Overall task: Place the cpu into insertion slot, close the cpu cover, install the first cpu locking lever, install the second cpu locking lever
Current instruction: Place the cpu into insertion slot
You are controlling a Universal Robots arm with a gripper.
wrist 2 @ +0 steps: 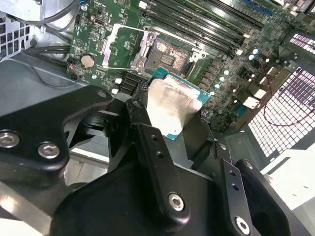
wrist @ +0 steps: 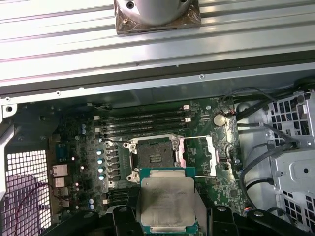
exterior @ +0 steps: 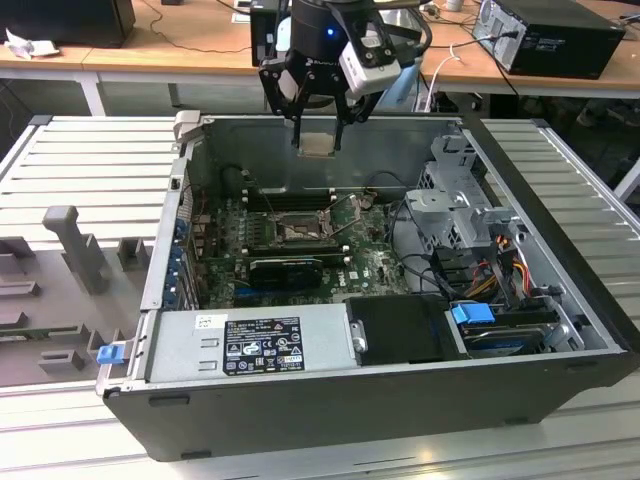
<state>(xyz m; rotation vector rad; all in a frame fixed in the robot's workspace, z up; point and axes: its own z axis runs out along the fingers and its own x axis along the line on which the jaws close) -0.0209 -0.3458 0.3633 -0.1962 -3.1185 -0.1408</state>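
My gripper (exterior: 318, 147) holds the cpu (exterior: 318, 141) tight, in the upper middle of the exterior view, up above the insertion slot (exterior: 300, 232) — its cpu cover (wrist: 199, 156) stands open.

Tool (exterior: 318, 132) downward, tightly clamped.

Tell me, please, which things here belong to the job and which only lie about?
For the job: gripper holding the cpu; open socket; cover, swung open.
Lying about: memory slots, coin battery, cables, power supply.
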